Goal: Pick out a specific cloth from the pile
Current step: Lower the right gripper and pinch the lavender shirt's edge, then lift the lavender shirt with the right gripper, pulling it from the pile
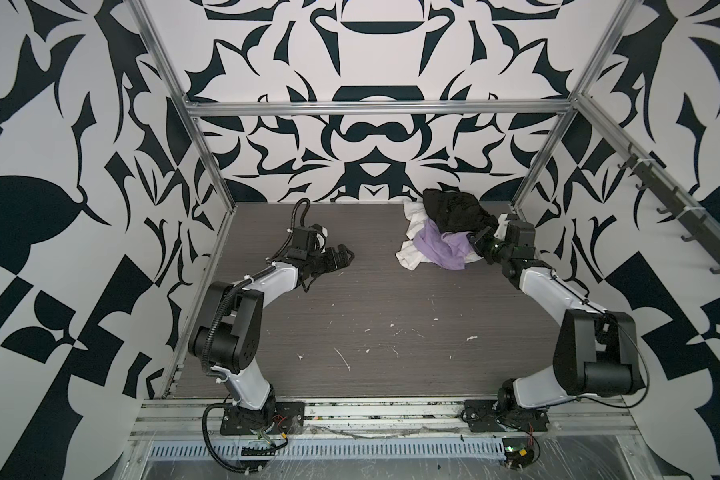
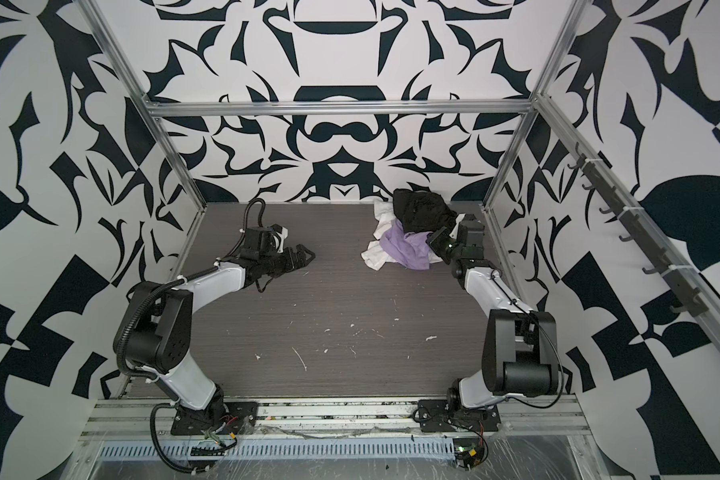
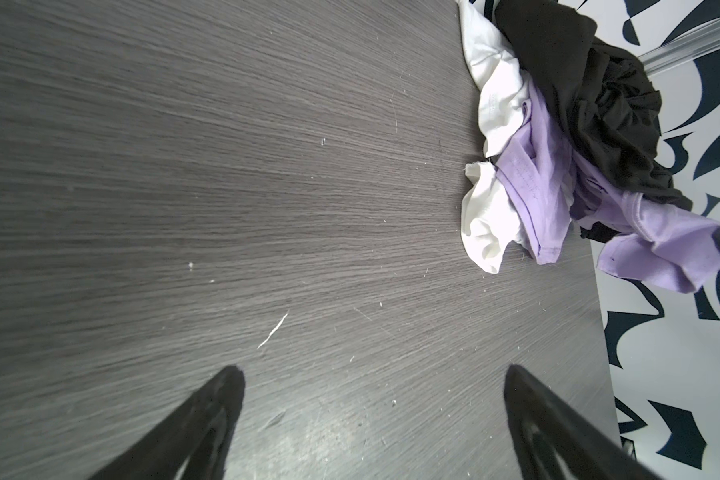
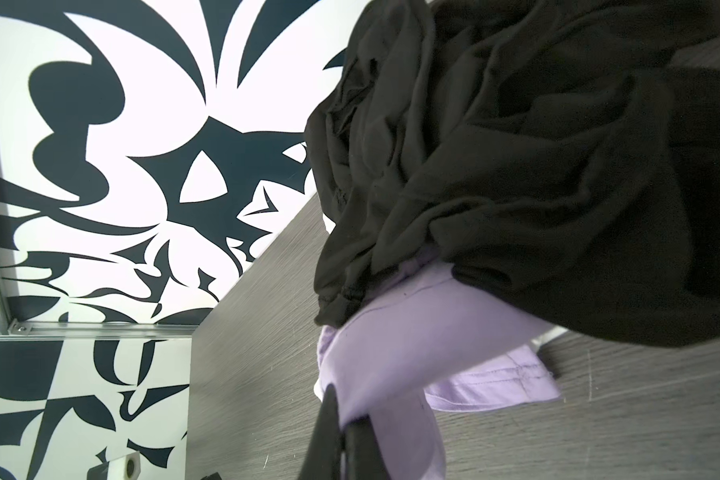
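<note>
The pile (image 1: 445, 228) lies at the back right of the table, near the wall. A black garment (image 1: 454, 210) sits on top, a white one (image 1: 412, 249) below on the left, and the lilac cloth (image 1: 441, 247) (image 2: 406, 247) between them. My right gripper (image 1: 472, 241) (image 4: 341, 419) is at the pile's right edge, shut on a fold of the lilac cloth (image 4: 412, 353), which stretches from under the black garment (image 4: 516, 166). My left gripper (image 1: 346, 255) (image 3: 371, 374) hovers open and empty over bare table, left of the pile (image 3: 558, 166).
The dark wood-grain table (image 1: 350, 332) carries small white flecks. An aluminium frame post (image 1: 533, 174) and the patterned back wall stand just behind the pile. A rail of black hooks (image 1: 657, 199) runs along the right wall.
</note>
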`<state>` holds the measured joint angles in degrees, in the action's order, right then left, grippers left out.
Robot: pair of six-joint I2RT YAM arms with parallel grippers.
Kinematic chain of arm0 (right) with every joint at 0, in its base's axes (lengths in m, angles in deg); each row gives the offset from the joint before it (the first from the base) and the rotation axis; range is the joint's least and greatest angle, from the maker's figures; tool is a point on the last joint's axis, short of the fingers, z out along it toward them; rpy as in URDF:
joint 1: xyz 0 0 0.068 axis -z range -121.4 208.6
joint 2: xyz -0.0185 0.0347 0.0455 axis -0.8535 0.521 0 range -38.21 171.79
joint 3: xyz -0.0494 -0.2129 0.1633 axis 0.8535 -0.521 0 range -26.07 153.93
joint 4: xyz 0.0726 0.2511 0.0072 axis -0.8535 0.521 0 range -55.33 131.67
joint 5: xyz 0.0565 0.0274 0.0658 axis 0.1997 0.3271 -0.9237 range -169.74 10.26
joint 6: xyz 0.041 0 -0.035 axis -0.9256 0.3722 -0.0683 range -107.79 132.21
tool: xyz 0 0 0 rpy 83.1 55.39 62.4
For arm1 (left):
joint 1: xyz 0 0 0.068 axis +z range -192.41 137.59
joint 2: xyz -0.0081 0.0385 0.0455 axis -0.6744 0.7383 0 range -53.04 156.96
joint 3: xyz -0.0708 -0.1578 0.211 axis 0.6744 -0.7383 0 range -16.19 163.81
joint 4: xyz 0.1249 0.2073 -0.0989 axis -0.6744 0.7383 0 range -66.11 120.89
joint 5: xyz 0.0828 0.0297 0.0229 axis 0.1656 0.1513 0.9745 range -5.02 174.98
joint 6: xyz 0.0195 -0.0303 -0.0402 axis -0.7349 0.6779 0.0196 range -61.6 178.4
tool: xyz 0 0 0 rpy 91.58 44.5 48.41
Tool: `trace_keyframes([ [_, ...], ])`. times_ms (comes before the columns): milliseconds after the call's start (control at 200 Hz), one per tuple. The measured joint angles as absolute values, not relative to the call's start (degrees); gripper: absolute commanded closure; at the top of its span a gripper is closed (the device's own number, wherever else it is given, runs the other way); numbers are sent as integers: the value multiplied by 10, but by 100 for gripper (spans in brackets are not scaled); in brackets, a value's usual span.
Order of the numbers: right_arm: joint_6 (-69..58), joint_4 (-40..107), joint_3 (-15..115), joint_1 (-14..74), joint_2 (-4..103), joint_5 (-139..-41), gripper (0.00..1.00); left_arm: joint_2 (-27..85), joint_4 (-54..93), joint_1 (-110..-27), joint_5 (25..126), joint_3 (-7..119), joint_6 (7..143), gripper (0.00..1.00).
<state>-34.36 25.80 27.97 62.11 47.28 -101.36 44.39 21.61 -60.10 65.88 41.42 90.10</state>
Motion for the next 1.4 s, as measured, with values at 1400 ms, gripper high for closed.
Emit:
trace_keyframes([
  [1400,-127,264,361,516,397,-983,100,440,205,-602,658,405,901,0],
])
